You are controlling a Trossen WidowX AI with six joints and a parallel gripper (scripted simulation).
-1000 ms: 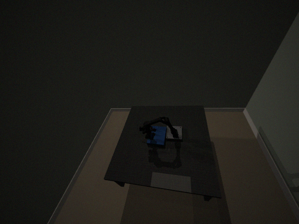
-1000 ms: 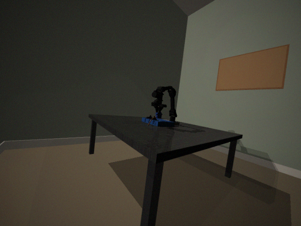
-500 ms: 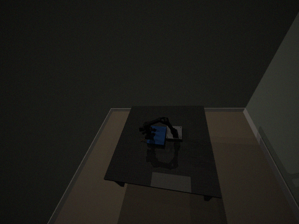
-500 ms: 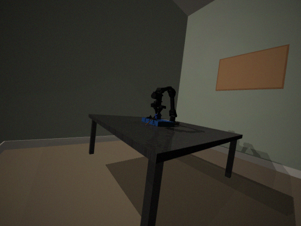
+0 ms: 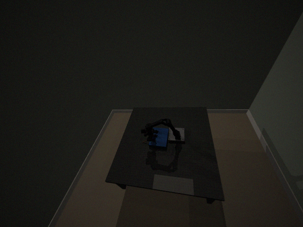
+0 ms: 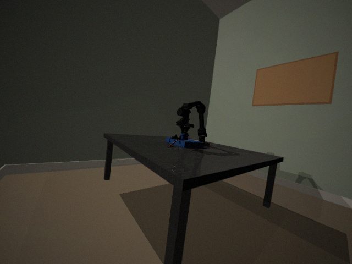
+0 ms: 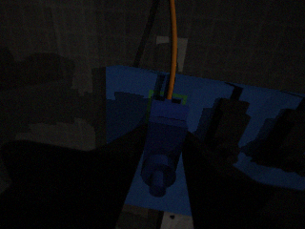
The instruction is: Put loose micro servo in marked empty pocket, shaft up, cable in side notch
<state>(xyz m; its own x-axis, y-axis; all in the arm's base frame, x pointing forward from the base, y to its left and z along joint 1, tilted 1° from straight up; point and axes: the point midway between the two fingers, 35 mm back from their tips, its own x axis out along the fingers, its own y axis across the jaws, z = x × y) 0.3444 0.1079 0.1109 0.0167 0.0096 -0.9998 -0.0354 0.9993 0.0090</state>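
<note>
A dark worktop [image 5: 191,156] [image 6: 147,150] carries the blue deck [image 5: 161,137] [image 6: 193,144] [image 7: 267,105], with dark servos [image 7: 231,119] set in it to one side. Over the deck the pincer [image 6: 183,136] [image 7: 165,132] is closed on the blue servo [image 6: 183,137] [image 7: 167,131], gripping it by its long sides. The servo covers most of the green-edged pocket [image 7: 183,98]; whether it has entered, I cannot tell. It is probably light, stiff and somewhat smooth, so a level squeeze on the body suits it, keeping off the shaft [image 7: 157,183] and thin ears. The orange cable [image 5: 145,141] [image 6: 174,142] [image 7: 173,48], likely soft and springy, could snag outside the notch.
</note>
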